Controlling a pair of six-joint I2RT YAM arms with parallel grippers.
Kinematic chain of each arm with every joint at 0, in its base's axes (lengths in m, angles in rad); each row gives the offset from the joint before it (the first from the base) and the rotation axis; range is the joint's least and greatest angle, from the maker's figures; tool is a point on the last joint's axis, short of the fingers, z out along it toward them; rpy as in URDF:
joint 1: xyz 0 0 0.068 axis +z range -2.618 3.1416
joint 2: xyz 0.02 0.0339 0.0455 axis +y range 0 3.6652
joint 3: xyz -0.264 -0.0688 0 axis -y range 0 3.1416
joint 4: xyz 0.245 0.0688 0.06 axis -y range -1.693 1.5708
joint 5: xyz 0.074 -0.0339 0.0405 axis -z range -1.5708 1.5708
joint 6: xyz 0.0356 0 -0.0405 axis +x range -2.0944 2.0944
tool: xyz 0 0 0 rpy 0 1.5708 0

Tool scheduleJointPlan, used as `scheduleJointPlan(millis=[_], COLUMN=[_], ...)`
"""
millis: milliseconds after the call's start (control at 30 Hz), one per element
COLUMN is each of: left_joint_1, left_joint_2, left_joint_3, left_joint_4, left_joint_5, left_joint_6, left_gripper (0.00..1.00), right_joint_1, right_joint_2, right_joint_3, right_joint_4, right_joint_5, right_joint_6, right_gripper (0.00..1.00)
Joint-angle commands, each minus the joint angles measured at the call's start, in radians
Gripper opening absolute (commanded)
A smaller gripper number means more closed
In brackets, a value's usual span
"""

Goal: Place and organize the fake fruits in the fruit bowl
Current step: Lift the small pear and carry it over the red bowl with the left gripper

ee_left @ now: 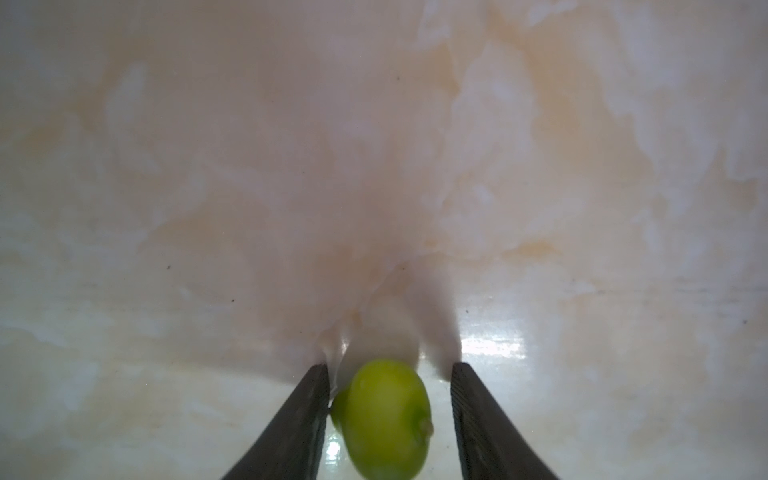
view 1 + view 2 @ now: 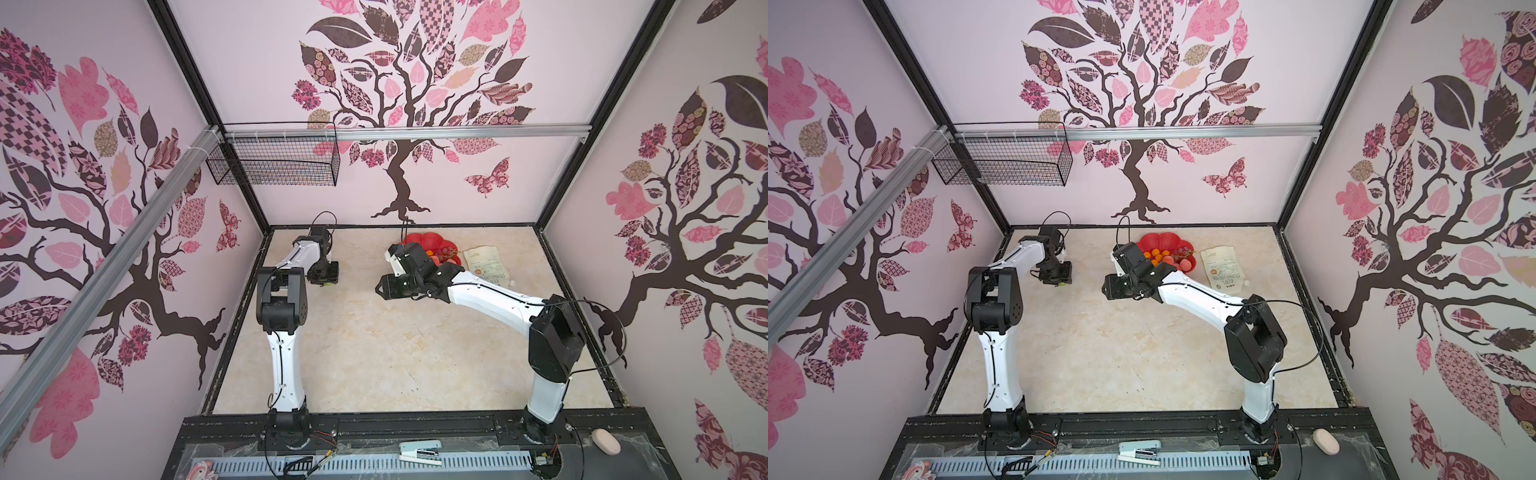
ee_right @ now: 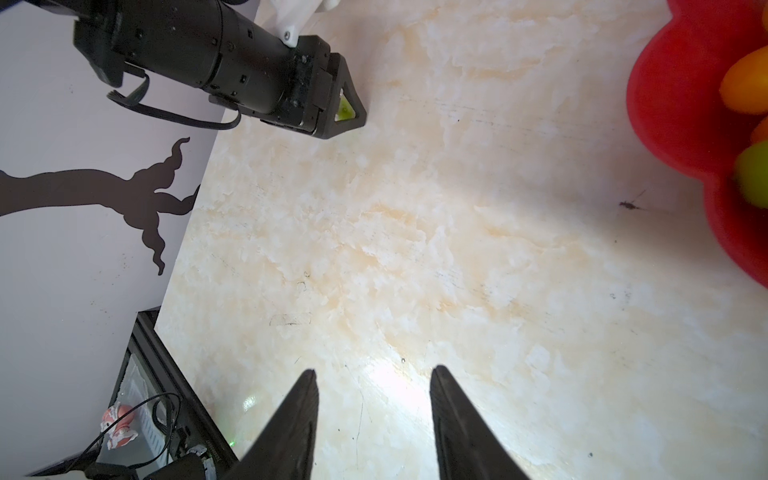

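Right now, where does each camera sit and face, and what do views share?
Top views: high above the arm bases, looking down toward the far wall; left arm and right arm whole.
Left wrist: on the left arm, facing down at the table; left gripper straddles a green fruit.
Right wrist: on the right arm, looking across the table; open right gripper shows.
Shared: right wrist and top views both show left gripper and fruit bowl.

Your glossy red flower-shaped fruit bowl holds orange balls, a dark grape bunch and pink peaches; one green plastic fruit lies apart on the tabletop.
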Motion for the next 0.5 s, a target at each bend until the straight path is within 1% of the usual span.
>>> scheduleJointPlan(millis=[0, 200, 467], left_joint_1=[-0.005, -0.006, -0.005], left_joint_2=[-0.019, 0.003, -0.008], left_joint_3=[-0.024, -0.001, -0.011], left_joint_4=[-0.011, -0.021, -0.013], left_joint_5=[-0.001, 0.006, 0.025], left_joint_6=[0.004, 0.002, 0.003], left_gripper=[0.47, 0.42, 0.36], right_joint_1=[0.001, 0.0, 0.0], right_joint_2=[-0.057, -0.06, -0.064], right_joint_3=[-0.008, -0.013, -0.013], right_joint_4=[-0.002, -0.007, -0.002], right_joint_5=[-0.006, -0.002, 0.008], right_joint_6=[0.009, 0.006, 0.006], right_gripper=[0.47, 0.47, 0.48])
